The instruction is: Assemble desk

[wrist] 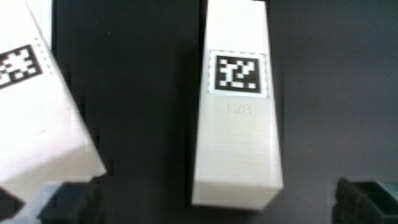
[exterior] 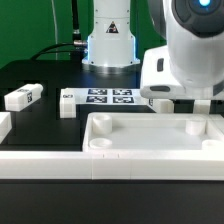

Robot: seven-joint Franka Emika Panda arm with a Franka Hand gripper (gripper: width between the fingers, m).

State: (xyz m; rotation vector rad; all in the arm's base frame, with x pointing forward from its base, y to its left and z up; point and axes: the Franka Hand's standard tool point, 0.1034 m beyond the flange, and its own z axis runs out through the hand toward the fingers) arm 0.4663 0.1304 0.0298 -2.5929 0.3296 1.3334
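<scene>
The arm is at the pick-up of a leg (wrist: 240, 120). The gripper (wrist: 219, 198) hangs over it with its fingers spread wide, one on each side, clear of the leg. By the look of it, the next move calls for sinking lower and closing squarely on the leg's long sides. The wrist view shows this straddle and a second tagged white piece (wrist: 36, 110) close beside. The exterior view partly hides both, but shows the desk top (exterior: 150, 122) lying in front of the arm, and another leg (exterior: 22, 97) well off to the exterior view's left

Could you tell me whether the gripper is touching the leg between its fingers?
Apart: the wrist view shows dark gaps between the leg and both open fingers.
</scene>
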